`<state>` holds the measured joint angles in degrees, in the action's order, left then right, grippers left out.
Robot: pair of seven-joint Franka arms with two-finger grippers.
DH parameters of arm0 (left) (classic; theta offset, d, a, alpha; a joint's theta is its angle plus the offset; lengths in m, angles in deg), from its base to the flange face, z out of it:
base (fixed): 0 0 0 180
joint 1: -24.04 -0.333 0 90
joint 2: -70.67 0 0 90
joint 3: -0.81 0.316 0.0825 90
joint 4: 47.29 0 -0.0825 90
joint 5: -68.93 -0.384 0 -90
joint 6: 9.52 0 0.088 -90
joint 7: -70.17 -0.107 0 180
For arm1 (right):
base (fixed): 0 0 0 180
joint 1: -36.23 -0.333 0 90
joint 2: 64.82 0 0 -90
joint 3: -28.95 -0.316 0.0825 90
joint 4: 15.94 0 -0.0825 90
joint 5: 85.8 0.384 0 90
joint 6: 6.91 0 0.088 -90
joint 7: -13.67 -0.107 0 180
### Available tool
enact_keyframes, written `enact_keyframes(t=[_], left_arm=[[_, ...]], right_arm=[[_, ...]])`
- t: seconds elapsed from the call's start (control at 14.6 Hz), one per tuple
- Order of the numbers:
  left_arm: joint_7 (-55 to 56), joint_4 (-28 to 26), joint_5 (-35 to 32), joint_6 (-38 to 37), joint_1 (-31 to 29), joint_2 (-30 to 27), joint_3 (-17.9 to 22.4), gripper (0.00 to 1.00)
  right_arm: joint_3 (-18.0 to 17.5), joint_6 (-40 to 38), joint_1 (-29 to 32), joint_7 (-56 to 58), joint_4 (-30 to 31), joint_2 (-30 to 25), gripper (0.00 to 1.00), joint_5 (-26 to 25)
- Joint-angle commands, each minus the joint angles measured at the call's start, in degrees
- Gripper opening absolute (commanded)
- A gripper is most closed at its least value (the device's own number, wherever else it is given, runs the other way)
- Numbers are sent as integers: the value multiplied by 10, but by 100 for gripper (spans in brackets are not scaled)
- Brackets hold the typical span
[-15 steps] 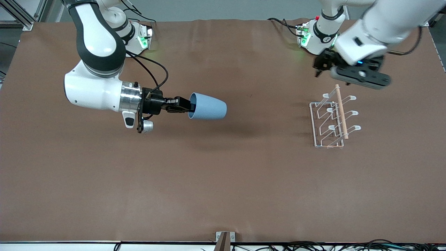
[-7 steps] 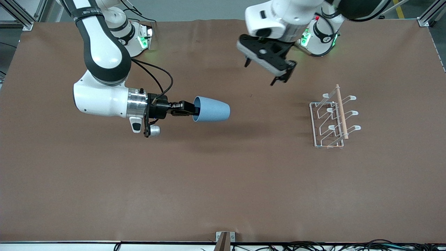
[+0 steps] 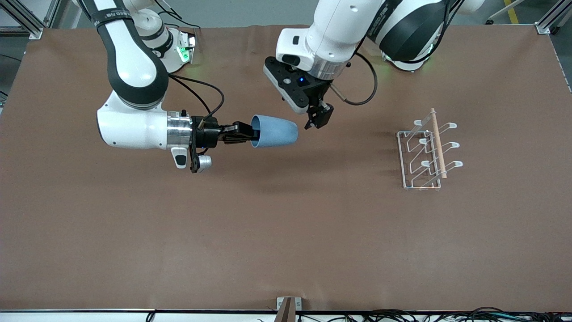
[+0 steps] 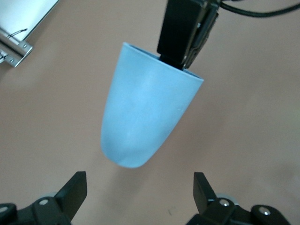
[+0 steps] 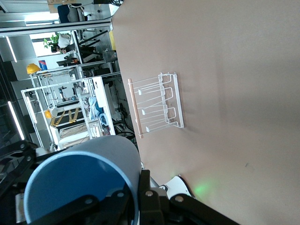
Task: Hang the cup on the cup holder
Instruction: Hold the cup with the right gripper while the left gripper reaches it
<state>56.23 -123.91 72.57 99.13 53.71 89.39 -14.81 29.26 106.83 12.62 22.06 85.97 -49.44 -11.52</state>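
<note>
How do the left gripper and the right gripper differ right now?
The right gripper is shut on the cup, holding it by the rim, on its side in the air; the left gripper is open and empty. The right gripper points sideways along the table; the left gripper points down at the cup's base. Both are above the table.

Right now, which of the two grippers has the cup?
The right gripper, reaching from the right arm's end of the table, is shut on the cup's rim. The left gripper hovers open by the cup's base, touching nothing.
</note>
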Motion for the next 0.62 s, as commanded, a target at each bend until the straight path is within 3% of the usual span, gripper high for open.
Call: enact_keyframes(t=[0.0,0.55], left_arm=[[-38,19,1,18,0,24,-11,100],[-72,18,1,95,0,62,-22,99]], right_arm=[[4,-6,-4,9,-1,-1,3,16],[4,-5,-5,11,0,-1,4,16]])
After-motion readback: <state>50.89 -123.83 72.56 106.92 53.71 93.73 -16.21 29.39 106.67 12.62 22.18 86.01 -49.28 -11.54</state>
